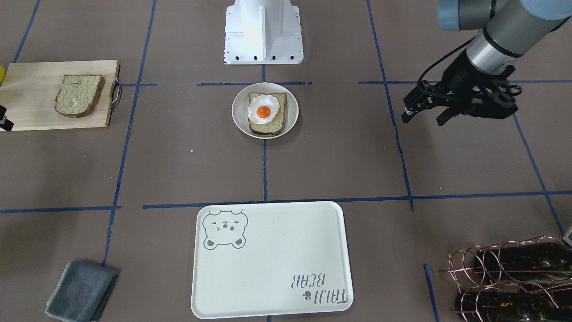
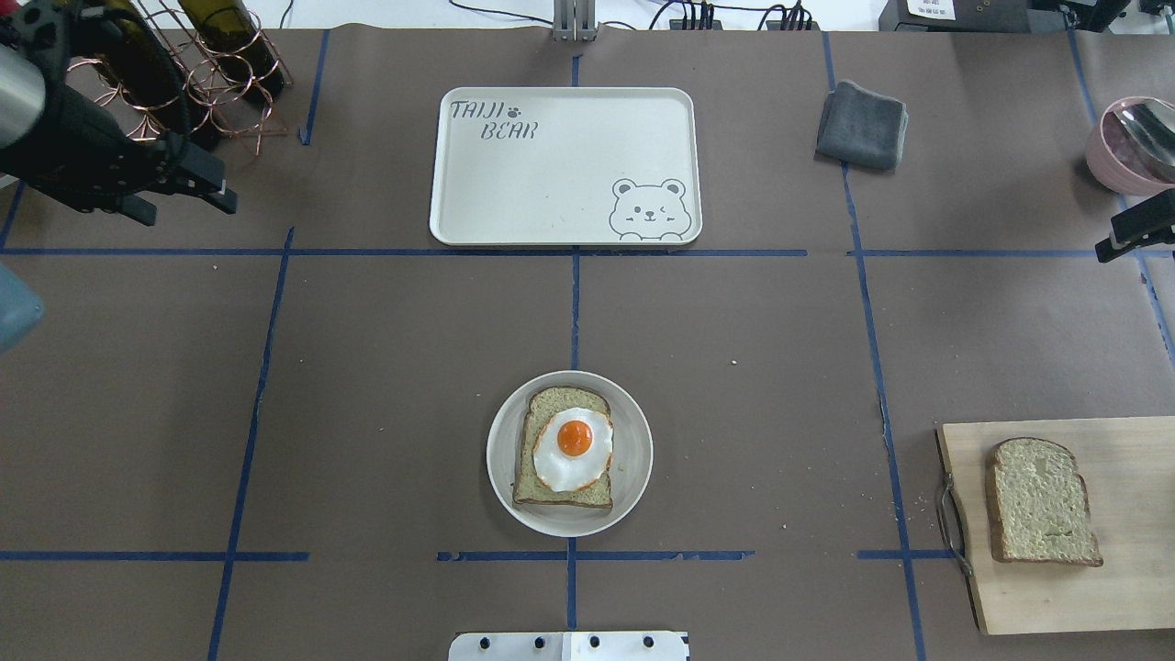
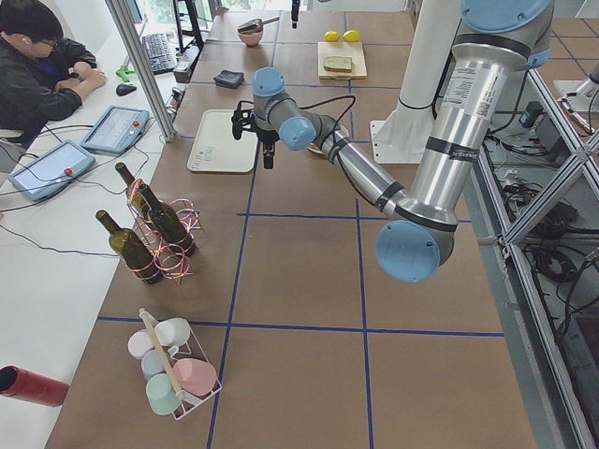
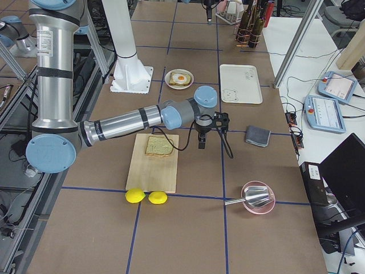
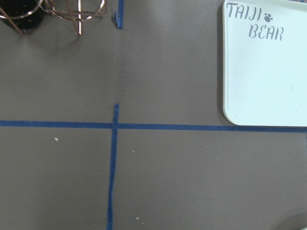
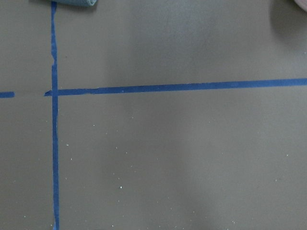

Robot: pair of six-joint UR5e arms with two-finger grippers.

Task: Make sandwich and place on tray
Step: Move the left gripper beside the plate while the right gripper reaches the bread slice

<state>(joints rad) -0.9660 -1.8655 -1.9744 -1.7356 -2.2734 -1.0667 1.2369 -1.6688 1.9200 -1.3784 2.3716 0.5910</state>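
Across the brown-papered bench (image 2: pixel 367 367), gridded with blue tape, the left arm (image 3: pixel 440 159) reaches out to the far left. Its left claw (image 1: pixel 422 120) hangs over bare paper with its fingers apart and nothing between them, near a copper wire rack (image 1: pixel 505 273) of dark bottles whose labels are too small to read. The right arm (image 4: pixel 114 128) stretches over the other end, but the right claw (image 2: pixel 1134 229) is cut off by the edge of the overhead view, and its fingers are apart. Neither wrist view shows any fingers. The cream tray (image 2: pixel 551 184) lies at the far middle, printed in grey with "TAIJI BEAR", a paw mark and a winking bear face. A wooden cutting board (image 2: pixel 1129 588) runs off the frame at the near right and carries one bread slice (image 2: pixel 1042 500), lying flat. Well apart from both, at the near middle, a round white dish (image 2: pixel 500 459) holds the other slice (image 2: pixel 551 404). On it rests the fried egg (image 2: pixel 571 450), which hides much of the crumb. Nothing stands between dish and tray. A folded grey cloth (image 2: pixel 863 124) lies right of the tray, and a pink bowl (image 2: pixel 1129 147) with a metal scoop is half out of frame. Two lemons (image 4: pixel 136 196) sit just beside the board's end.
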